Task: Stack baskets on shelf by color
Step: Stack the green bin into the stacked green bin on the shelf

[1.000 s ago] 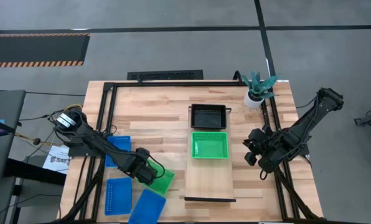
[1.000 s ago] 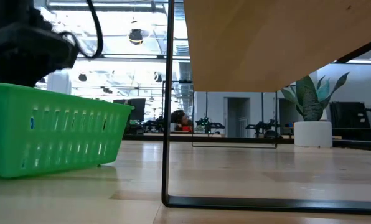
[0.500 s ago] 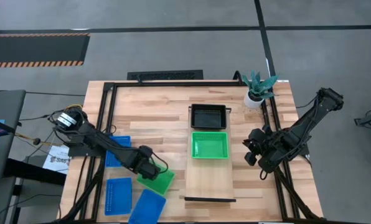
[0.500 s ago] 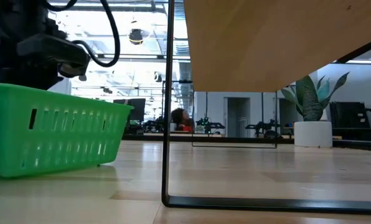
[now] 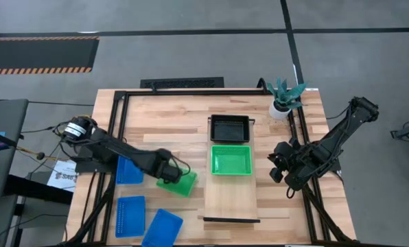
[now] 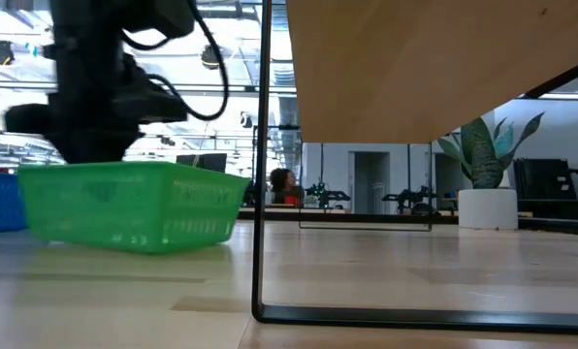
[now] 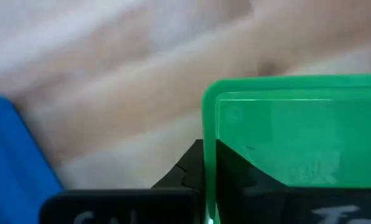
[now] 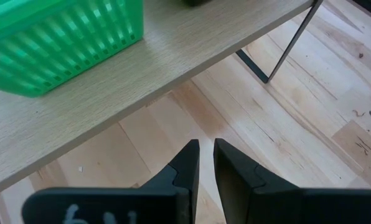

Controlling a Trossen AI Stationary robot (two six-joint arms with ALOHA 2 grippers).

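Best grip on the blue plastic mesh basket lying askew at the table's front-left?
Probably pinch one long rim wall of the blue plastic mesh basket, coming straight down from above. It lies open side up and rotated, so the left hand would have to turn to match that wall.

Two dark, near-black arms, chunky at the joints with slimmer links between. Left arm [image 5: 112, 152] carrying a round silver-and-black part with a white label near its base, plus loose black cables looping off the wrist. Right arm [image 5: 328, 145] all matte black, blocky cluster at the wrist. Jaws made of two flat black fingers [image 8: 182, 165] tapering to angled tips. Pale scrawled marking on the black bar behind them.
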